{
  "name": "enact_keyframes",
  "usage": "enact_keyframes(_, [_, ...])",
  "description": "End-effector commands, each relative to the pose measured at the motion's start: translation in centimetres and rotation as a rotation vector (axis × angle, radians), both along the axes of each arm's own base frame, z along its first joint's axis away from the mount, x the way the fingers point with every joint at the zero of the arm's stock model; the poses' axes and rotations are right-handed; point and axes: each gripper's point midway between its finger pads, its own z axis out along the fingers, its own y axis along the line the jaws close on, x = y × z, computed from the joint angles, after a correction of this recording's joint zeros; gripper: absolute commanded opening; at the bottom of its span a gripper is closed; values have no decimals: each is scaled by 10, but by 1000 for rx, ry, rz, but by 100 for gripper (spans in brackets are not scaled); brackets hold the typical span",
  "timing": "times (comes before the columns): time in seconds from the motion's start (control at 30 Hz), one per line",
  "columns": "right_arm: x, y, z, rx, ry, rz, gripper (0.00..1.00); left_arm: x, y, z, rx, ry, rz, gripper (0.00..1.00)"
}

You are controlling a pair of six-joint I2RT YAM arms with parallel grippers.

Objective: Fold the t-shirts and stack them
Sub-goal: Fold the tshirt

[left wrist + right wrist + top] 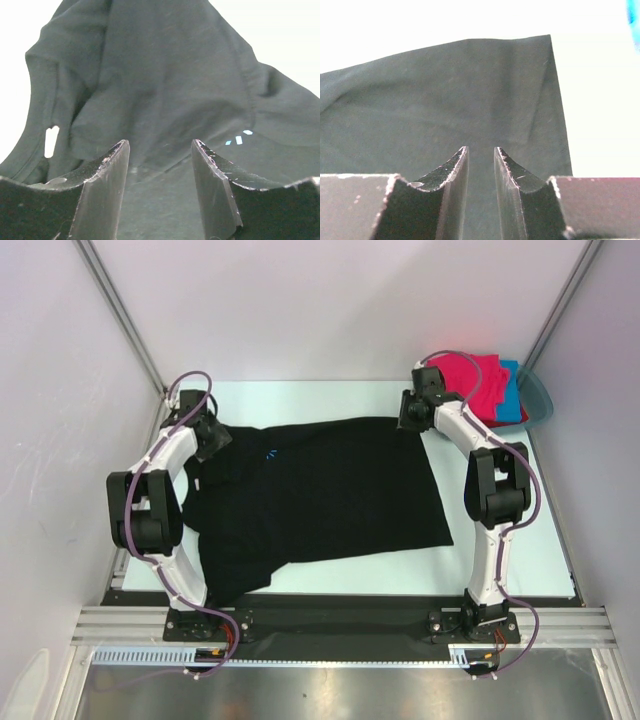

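Status: black t-shirt (pixel 320 495) flat on table (pixel 300 400)

It is spread across the pale table's middle, enclosed by white walls (pixel 330 300). At its far-left corner the left gripper (pixel 160 145) is spread wide; at its far-right corner the right gripper (pixel 481 149) is parted narrowly. A pink t-shirt (pixel 465 375) and blue t-shirt (pixel 512 400) are piled in the teal basin (pixel 540 395), far-right table corner.

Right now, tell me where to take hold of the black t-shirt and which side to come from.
I'd take the black t-shirt by its far right corner, coming from the far right side. The cloth lies flat there with two straight edges meeting, just ahead of the right fingers; the left end is rumpled.
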Motion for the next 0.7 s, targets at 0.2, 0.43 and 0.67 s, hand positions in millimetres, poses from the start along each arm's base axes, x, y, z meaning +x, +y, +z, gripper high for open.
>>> enact_keyframes(0.2, [34,-32,-31,17,7,-112,29,39,-29,40,-91,-202,-140,59])
enact_keyframes(0.43, [33,-38,-54,27,58,-124,26,42,-36,40,-113,-218,-181,59])
enact_keyframes(0.67, [27,-37,-67,38,82,-123,26,45,-38,38,-121,-211,-191,59])
